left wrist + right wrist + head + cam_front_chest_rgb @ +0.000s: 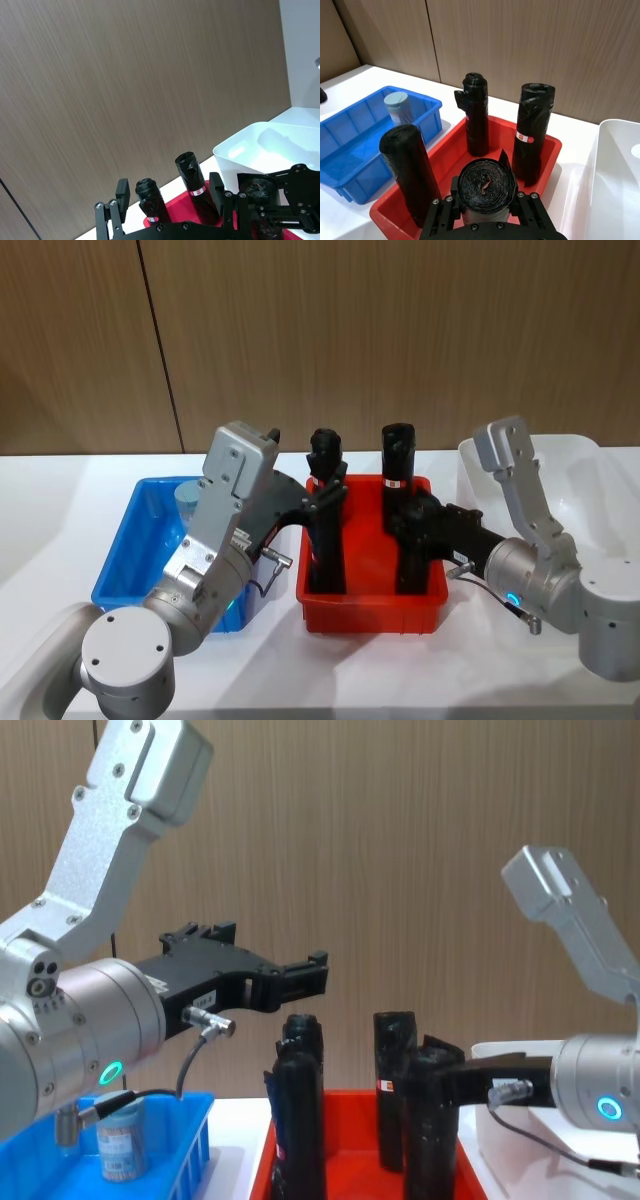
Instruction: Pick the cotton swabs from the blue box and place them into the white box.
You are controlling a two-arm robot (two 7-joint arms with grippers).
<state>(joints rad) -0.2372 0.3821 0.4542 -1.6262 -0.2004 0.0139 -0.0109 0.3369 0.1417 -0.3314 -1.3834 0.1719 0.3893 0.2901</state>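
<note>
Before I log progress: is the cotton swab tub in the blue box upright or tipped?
Upright. The cotton swabs tub stands on its base in the blue box, lid on top, near the far corner.

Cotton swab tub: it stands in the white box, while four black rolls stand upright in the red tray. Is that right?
Not quite. The cotton swab tub stands in the blue box, not the white one, as the right wrist view shows. The four black rolls do stand upright in the red tray.

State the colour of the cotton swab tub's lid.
Pale grey-blue. The cotton swabs tub stands in the blue box; the right wrist view shows it best.
</note>
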